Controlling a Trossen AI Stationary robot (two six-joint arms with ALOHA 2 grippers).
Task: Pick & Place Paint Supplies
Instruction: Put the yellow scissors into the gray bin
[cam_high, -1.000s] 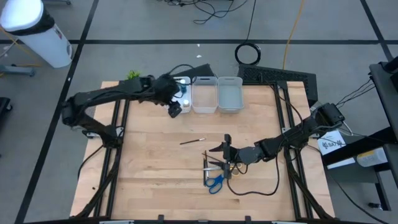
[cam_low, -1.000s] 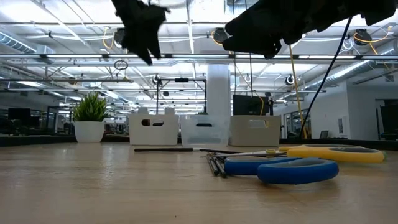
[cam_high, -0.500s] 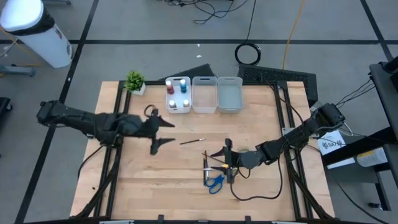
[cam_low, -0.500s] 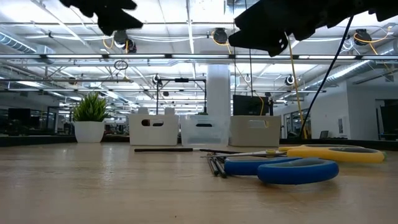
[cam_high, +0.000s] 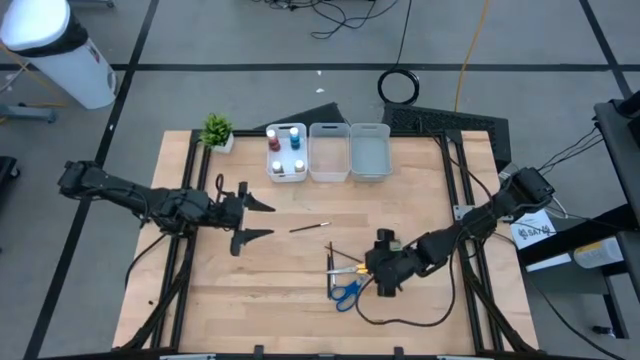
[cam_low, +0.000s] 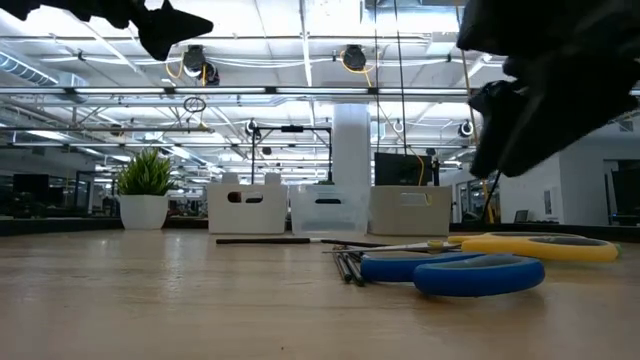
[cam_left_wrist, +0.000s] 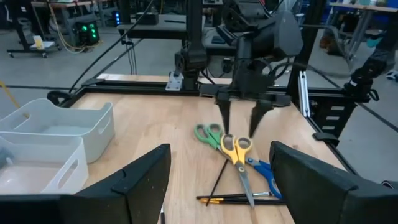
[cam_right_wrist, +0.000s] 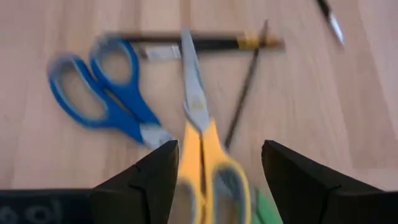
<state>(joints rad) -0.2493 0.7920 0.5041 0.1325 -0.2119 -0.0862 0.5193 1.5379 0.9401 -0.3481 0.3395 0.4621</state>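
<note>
R end effector (cam_right_wrist: 208, 177) open, low over yellow scissors (cam_right_wrist: 198, 134) on bench (cam_high: 420, 190) | green (cam_left_wrist: 208, 134) & blue scissors (cam_right_wrist: 102, 93), brushes (cam_right_wrist: 199, 43) touching it | L end effector (cam_high: 245, 220) open, idle | risk: you snag neighbours, pile drags.
</note>
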